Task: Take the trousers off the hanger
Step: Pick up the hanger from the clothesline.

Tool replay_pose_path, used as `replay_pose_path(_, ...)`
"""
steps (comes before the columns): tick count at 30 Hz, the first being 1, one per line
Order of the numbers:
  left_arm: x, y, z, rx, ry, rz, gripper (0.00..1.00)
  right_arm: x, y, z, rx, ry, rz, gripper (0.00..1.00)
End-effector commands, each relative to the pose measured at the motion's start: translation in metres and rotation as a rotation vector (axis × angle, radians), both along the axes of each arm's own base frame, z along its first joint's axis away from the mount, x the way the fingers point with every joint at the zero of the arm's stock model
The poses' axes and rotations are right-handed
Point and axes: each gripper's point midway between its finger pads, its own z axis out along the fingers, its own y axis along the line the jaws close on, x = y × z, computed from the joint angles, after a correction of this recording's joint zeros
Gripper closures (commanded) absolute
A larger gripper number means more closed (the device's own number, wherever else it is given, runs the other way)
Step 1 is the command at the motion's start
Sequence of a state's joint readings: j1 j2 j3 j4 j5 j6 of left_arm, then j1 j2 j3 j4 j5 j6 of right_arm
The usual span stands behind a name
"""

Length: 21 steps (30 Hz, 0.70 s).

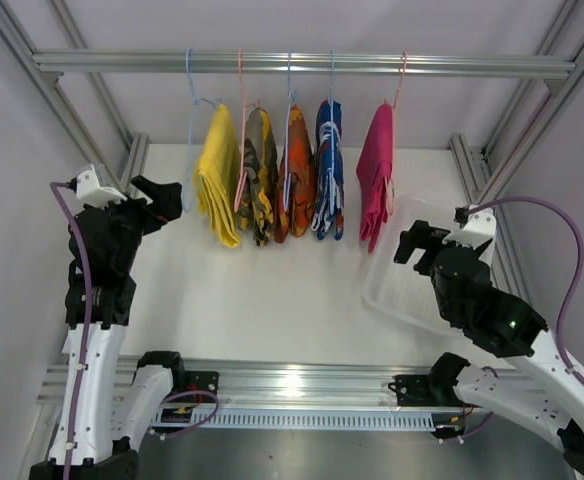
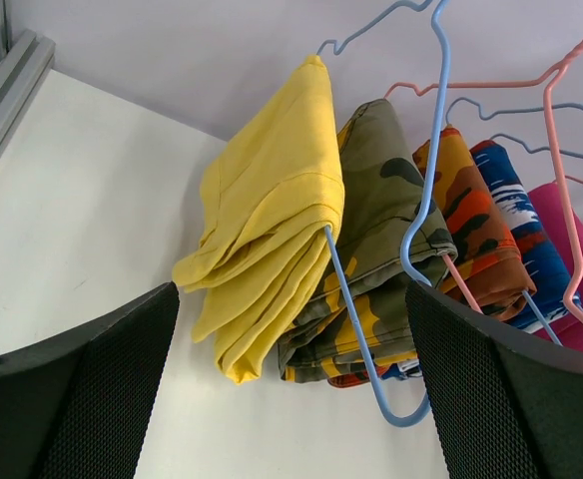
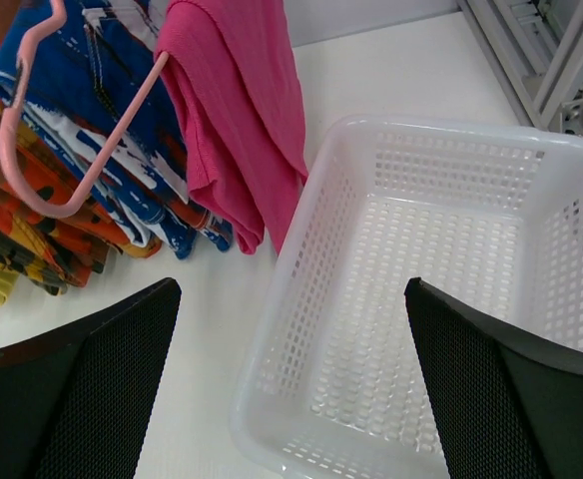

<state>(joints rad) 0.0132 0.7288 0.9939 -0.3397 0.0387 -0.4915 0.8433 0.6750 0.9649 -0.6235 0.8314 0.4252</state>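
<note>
While both arms wait low at the edges of the overhead view, all five pairs hang on hangers [image 1: 289,85] from the metal rail [image 1: 302,63] across the top. From the left of the frame we have the plain yellow trousers [image 1: 218,175], the camouflage trousers [image 1: 259,180], the orange-red patterned trousers [image 1: 299,170] and the blue-and-white trousers [image 1: 329,165], bunched tight together. The magenta pink trousers [image 1: 376,175] hang a little apart to the right. The left gripper [image 1: 162,203] sits centre left, fingers spread wide, empty, just beside the yellow pair. The right gripper [image 1: 409,245], centre right, is spread too and holds nothing, above a white perforated basket [image 1: 392,290] on the desk [image 1: 272,300] below the pink pair.
</note>
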Motion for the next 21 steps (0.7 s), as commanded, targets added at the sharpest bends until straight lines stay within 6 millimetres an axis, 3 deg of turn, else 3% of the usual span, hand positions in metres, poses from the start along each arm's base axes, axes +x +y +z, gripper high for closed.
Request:
replay_pose_path(1, 0.001, -0.006, 0.006, -0.017, -0.025, -0.027, 0.01, 0.004, -0.004, 0.009, 0.084, -0.026, -0.090, 0.01)
replay_pose_path(4, 0.001, -0.006, 0.006, -0.015, -0.025, -0.030, 0.01, 0.003, -0.009, 0.017, 0.032, -0.057, -0.081, 0.01)
replay_pose_path(10, 0.001, -0.006, 0.008, -0.011, -0.031, -0.031, 0.01, -0.006, -0.050, 0.058, -0.243, -0.115, -0.172, 0.01)
replay_pose_path(14, 0.005, -0.005, 0.007, -0.038, -0.029, -0.017, 0.01, -0.010, -0.074, 0.074, -0.430, -0.088, -0.293, 0.01)
replay_pose_path(17, 0.006, 0.001, 0.005, -0.059, -0.023, 0.025, 0.01, -0.005, -0.071, 0.086, -0.411, -0.113, -0.293, 0.00)
replay_pose_path(18, 0.006, 0.002, 0.006, -0.054, -0.023, 0.030, 0.01, -0.001, -0.061, 0.090, -0.346, -0.143, -0.240, 0.01)
replay_pose_path(19, 0.006, 0.003, 0.004, -0.054, -0.014, 0.034, 0.01, 0.000, -0.040, 0.106, -0.255, -0.223, -0.078, 0.01)
replay_pose_path(21, 0.005, 0.002, 0.007, -0.048, -0.025, 0.027, 0.01, -0.002, -0.035, 0.123, -0.208, -0.301, 0.002, 0.01)
